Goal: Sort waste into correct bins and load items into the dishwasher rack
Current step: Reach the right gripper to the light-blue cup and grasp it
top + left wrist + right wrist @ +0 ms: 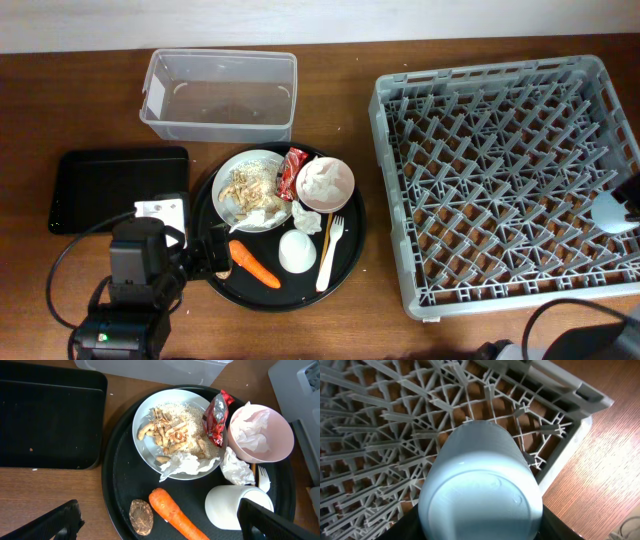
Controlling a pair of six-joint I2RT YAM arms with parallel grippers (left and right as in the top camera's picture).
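Your right gripper (480,527) is clamped around the light blue cup (480,490), one finger on each side of its wall. The cup hangs over the pegs near the right edge of the dishwasher rack (490,72), about midway between its near and far sides. To seat it well, I'd keep it fully inside the rim. Then lower it between the pegs rather than onto their tips, and let go only once it rests. Its flat base faces the wrist camera, so its long axis runs from the gripper down toward the pegs. The mouth is hidden, presumably facing downward. Your left gripper (159,505) is spread wide and empty above the carrot (175,515) on the round tray (117,485).
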